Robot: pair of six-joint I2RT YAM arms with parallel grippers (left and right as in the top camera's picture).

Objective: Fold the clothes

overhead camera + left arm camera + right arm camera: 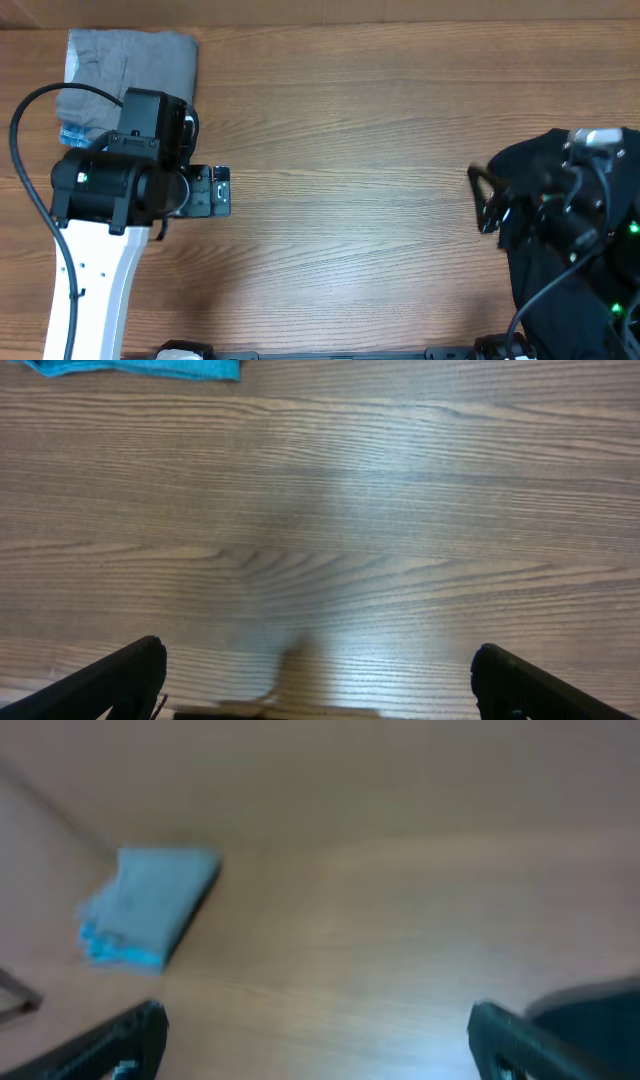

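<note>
The grey clothes (135,62) lie folded in a neat stack at the table's far left corner, partly hidden by my left arm. In the right wrist view they show blurred as a grey stack (160,890). My left gripper (212,191) is just right of the stack, over bare wood. In its own view it (320,680) is open and empty. My right gripper (486,200) is at the table's right side, far from the grey clothes. In its own view it (320,1035) is open and empty.
A light-blue denim edge (72,135) shows under the grey stack, also in the left wrist view (140,368) and the right wrist view (115,952). A black garment (560,255) lies heaped at the right edge under my right arm. Wooden table (350,120).
</note>
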